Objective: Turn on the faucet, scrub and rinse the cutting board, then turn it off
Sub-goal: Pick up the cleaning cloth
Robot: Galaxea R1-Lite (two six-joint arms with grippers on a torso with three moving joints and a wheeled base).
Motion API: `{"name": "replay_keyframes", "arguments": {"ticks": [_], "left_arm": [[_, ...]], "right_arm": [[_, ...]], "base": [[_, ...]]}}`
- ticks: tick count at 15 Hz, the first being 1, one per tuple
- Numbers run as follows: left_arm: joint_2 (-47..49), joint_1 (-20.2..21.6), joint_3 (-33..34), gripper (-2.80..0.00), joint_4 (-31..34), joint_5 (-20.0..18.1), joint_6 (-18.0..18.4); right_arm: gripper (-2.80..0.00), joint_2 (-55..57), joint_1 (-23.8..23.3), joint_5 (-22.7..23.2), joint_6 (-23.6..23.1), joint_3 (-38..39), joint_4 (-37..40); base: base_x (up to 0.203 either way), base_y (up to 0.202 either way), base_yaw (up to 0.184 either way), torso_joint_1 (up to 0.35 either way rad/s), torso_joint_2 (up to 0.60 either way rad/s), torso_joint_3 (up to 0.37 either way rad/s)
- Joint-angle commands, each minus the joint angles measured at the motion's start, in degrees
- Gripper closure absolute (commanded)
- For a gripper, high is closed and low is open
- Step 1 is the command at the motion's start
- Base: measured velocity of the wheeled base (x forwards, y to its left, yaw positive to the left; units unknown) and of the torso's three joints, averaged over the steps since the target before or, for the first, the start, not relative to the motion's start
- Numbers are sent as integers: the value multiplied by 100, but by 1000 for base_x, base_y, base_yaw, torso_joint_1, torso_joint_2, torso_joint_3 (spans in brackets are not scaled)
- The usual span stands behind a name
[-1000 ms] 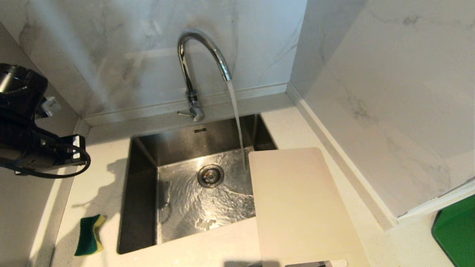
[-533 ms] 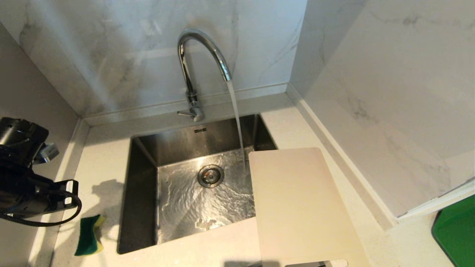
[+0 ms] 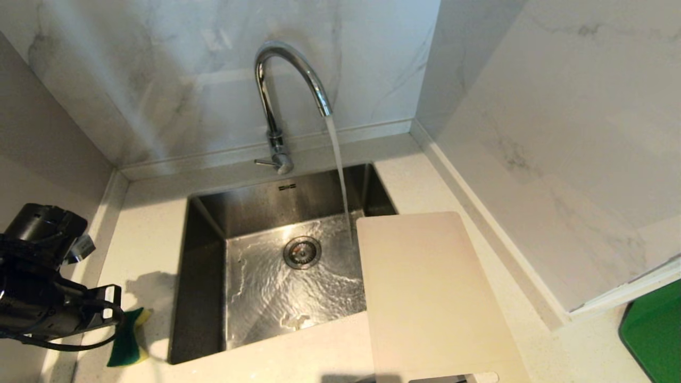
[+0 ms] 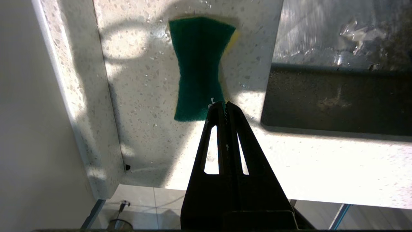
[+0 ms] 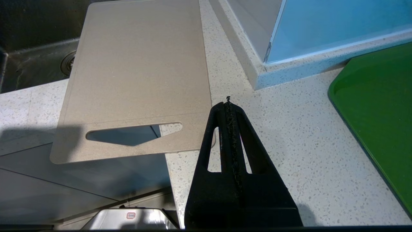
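Hovering clenched and empty above the green-and-yellow sponge, the left gripper risks jabbing it away unless opened; the cream plastic cutting board overhangs the steel sink at three o'clock

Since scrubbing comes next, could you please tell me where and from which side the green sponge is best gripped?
Grip the sponge at its narrowed waist, from straight above. It lies flat on the countertop left of the sink, so only its pinched-in long sides offer a hold. The left end effector is shut over its near end and would need opening first.
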State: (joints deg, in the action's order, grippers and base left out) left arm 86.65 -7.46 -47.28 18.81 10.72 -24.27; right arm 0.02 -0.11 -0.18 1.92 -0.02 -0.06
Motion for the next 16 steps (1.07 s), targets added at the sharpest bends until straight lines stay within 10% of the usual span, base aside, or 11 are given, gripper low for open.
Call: {"name": "replay_keyframes", "arguments": {"ticks": [1,16], "left_arm": [[84,-1,157,-280,-48,10,-16],[635,982,745,-280,-1223,-899,230]], "right_arm": [[0,-2,2,1,2,1,-3],[0,-2,2,1,2,2,-3]], "base": [[0,0,0,0,0,0],[0,0,0,0,0,0]]}}
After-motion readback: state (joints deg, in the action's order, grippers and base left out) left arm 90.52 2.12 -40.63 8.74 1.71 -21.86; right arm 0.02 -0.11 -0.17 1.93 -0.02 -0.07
